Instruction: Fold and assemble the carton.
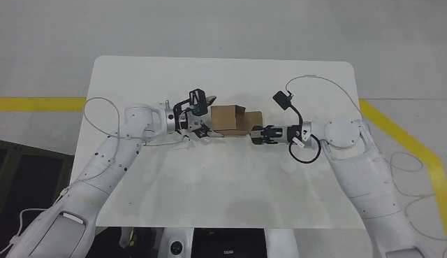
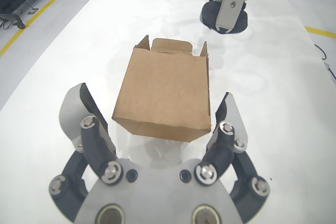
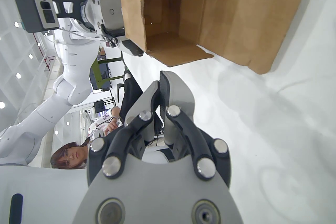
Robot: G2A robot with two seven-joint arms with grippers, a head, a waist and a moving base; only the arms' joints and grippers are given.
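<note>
- well, your carton (image 1: 227, 117) lies on its side in the middle of the table (image 1: 209, 188). it is squared up, with the shut end toward the left gripper (image 2: 156, 93) and the mouth facing the right gripper (image 3: 162, 78).
- the mouth is all unfolded: the long lid flap (image 3: 262, 20) lies flat on the table, and the small side flaps (image 2: 204, 50) stick outward.
- your left gripper is spread wide, with one finger on each side of the shut end. i can't tell whether the pads touch the card.
- your right gripper is closed on nothing and sits just off the mouth, near a side flap.
- the step in hand, as i judge it, is closing the mouth, since the body looks formed.
- next you'd want the left fingers to pinch the shut end steady. the right tip can then push the side flaps inward, before the lid flap folds over and tucks in.
</note>
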